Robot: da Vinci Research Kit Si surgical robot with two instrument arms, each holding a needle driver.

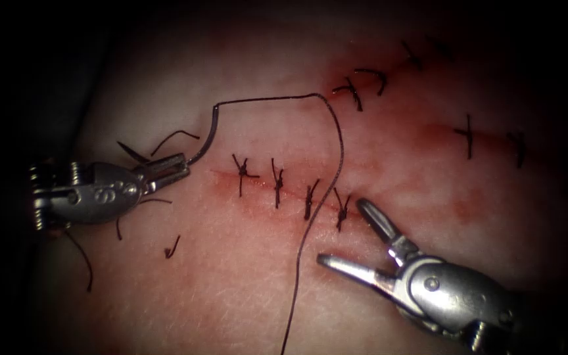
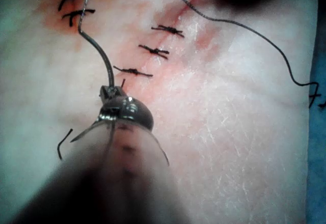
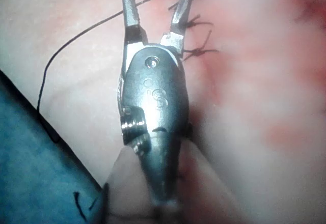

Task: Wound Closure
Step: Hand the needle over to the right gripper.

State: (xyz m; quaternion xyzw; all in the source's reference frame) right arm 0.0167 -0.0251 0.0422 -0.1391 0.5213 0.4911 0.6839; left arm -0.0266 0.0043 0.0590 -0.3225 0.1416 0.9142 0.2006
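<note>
Pale tissue (image 1: 244, 276) stained with red fluid (image 1: 428, 131) lies under both my tools. At the left, my left tool (image 1: 177, 168) has its jaws closed on the middle of the curved needle (image 1: 208, 135), which stands clear of the tissue, left of the stitched cut (image 1: 284, 190). Thread (image 1: 327, 177) runs from the needle's far end rightward, then toward me across the stitches (image 1: 277, 184). At the near right, my right tool (image 1: 344, 235) gapes wide, holding nothing.

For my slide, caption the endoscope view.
Left hand holds the needle clear of the tissue; right hand open, empty.
</note>
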